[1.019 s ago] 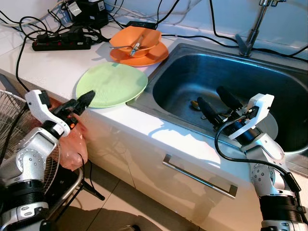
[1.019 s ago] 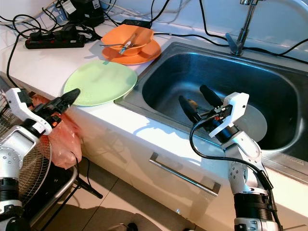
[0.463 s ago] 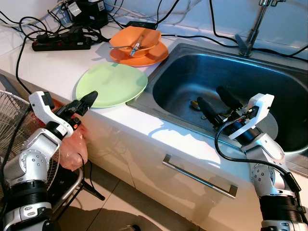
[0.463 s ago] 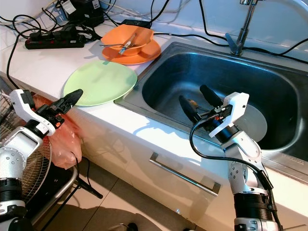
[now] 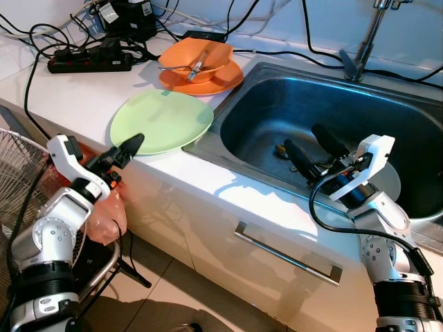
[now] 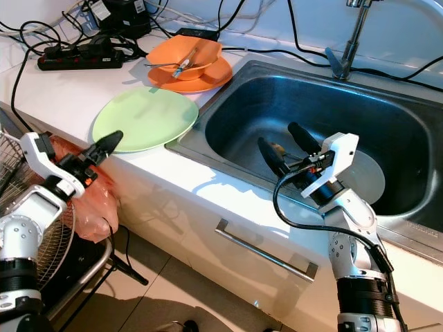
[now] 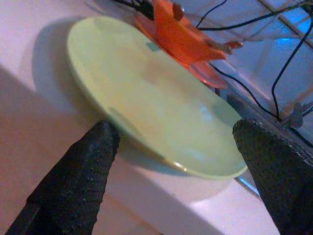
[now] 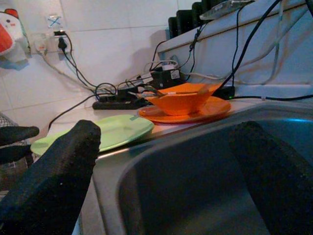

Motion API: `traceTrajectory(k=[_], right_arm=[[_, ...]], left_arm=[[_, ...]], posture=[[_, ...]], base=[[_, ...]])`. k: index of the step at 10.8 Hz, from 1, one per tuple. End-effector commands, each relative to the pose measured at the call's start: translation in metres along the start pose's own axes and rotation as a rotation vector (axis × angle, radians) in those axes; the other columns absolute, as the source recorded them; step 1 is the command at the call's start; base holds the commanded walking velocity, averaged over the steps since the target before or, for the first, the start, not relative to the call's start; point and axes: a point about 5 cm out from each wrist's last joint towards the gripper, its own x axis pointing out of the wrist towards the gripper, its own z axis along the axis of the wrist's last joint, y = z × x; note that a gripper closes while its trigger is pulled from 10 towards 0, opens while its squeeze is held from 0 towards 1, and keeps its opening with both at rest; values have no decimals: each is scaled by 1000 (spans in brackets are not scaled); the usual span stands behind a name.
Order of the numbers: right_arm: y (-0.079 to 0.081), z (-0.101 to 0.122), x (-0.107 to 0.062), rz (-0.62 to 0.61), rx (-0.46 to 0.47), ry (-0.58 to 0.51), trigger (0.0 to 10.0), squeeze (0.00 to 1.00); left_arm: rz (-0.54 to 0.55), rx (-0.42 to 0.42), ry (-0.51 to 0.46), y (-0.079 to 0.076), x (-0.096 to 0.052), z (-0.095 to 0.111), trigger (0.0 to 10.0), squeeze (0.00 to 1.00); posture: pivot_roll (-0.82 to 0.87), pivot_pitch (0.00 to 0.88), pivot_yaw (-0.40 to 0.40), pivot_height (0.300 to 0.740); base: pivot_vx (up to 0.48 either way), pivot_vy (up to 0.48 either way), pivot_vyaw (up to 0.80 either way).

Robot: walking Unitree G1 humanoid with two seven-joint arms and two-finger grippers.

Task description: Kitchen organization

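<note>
A pale green plate (image 5: 163, 121) lies on the white counter just left of the steel sink (image 5: 257, 75). My left gripper (image 5: 128, 149) is open at the counter's front edge, its fingers (image 7: 83, 171) on either side of the plate's near rim without touching it. Behind the plate, an orange bowl (image 5: 197, 59) holding a utensil sits on an orange plate (image 5: 214, 83). My right gripper (image 5: 302, 137) hangs open over the sink basin with nothing in it. A light grey plate (image 5: 391, 183) lies in the basin below it.
A faucet (image 5: 363, 41) stands behind the sink. A black power strip (image 5: 86, 63) and several cables cross the back of the counter. A wire fan grille (image 5: 17, 166) and an orange plastic bag (image 5: 104, 214) sit low at left. A small item (image 5: 280, 149) lies near the drain.
My left gripper has crept slightly down and across, closer to the green plate's near rim. The right arm has not moved.
</note>
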Motion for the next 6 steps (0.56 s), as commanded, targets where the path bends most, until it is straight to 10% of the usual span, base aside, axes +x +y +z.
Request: traceTrajectory(k=[1, 6], right_arm=[[3, -21, -8, -15, 54, 56, 10000, 0], [3, -21, -8, -12, 53, 59, 10000, 0]], left_arm=[[4, -5, -8, 1, -3, 2, 10000, 0], [30, -19, -23, 1, 1, 5, 10000, 0]], posture=[[45, 94, 124, 740], [42, 94, 122, 740]], base=[[0, 0, 0], [0, 0, 0]])
